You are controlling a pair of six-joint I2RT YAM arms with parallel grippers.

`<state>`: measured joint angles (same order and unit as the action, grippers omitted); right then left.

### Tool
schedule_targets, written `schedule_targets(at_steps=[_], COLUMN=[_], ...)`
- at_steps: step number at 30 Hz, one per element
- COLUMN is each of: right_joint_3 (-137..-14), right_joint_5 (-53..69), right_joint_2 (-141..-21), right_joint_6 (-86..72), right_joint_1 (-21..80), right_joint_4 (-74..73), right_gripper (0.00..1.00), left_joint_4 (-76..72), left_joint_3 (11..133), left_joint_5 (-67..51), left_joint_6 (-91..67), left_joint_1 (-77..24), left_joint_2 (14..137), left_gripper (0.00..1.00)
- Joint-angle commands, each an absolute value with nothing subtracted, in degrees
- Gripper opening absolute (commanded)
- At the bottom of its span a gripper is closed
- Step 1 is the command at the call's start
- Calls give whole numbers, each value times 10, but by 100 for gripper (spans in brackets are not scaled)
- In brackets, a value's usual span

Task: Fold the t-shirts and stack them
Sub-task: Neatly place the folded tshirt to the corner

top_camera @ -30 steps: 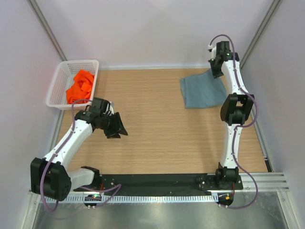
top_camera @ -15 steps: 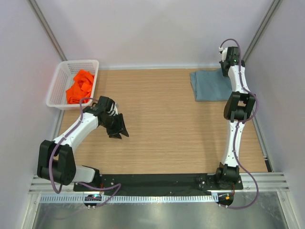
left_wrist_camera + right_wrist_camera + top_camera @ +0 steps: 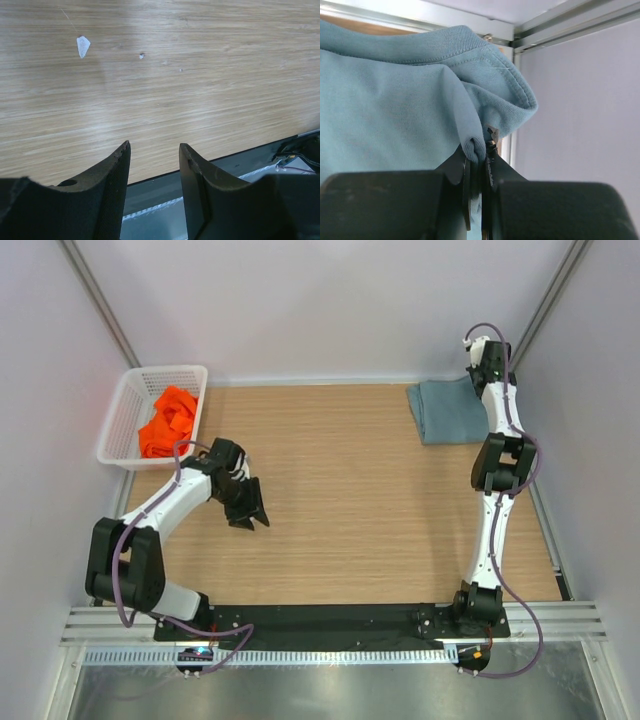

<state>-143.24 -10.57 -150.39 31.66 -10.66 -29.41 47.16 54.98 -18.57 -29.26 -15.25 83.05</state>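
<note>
The grey-blue t-shirt at upper right looks light and floppy, best pinched at an edge, where the right gripper is clamped on it; left gripper gapes empty

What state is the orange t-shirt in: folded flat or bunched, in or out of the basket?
Bunched and inside: the orange t-shirt lies crumpled within the white basket, not folded.

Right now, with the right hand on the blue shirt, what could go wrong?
1. The right hand pinches only a thin fold of the grey-blue shirt; it may slip free.
2. The shirt lies in the far right corner by the metal frame; the hand could strike it.
</note>
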Motion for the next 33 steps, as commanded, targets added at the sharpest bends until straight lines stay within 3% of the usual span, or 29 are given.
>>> schedule_targets(at_steps=[1, 10, 13, 14, 19, 23, 27, 33], right_joint_3=[-1456, -1450, -1443, -1442, -1464, -1432, -1395, -1241], right_joint_5=[-129, -110, -138, -150, -243, -284, -287, -225], right_joint_2=[-1506, -1520, -1519, -1517, -1485, -1414, -1342, -1217], right_joint_6=[330, 332, 313, 301, 260, 217, 143, 31], right_joint_1=[-120, -128, -128, -128, -125, -117, -85, 42], right_joint_4=[-225, -182, -158, -143, -141, -155, -214, -265], right_gripper=[1, 1, 30, 61, 93, 100, 100, 100], left_joint_4=[478, 472, 473, 473, 475, 468, 450, 432], left_joint_3=[578, 588, 586, 586, 590, 593, 594, 587], left_joint_5=[-182, -185, -185, -185, -185, -195, -211, -228], left_joint_6=[-279, -293, -297, -299, -318, -345, -384, -438], left_joint_1=[-153, -154, -153, -153, -154, -154, -154, -156], left_joint_2=[837, 860, 861, 858, 841, 823, 794, 751], left_gripper=[45, 45, 44, 45, 45, 45, 45, 46])
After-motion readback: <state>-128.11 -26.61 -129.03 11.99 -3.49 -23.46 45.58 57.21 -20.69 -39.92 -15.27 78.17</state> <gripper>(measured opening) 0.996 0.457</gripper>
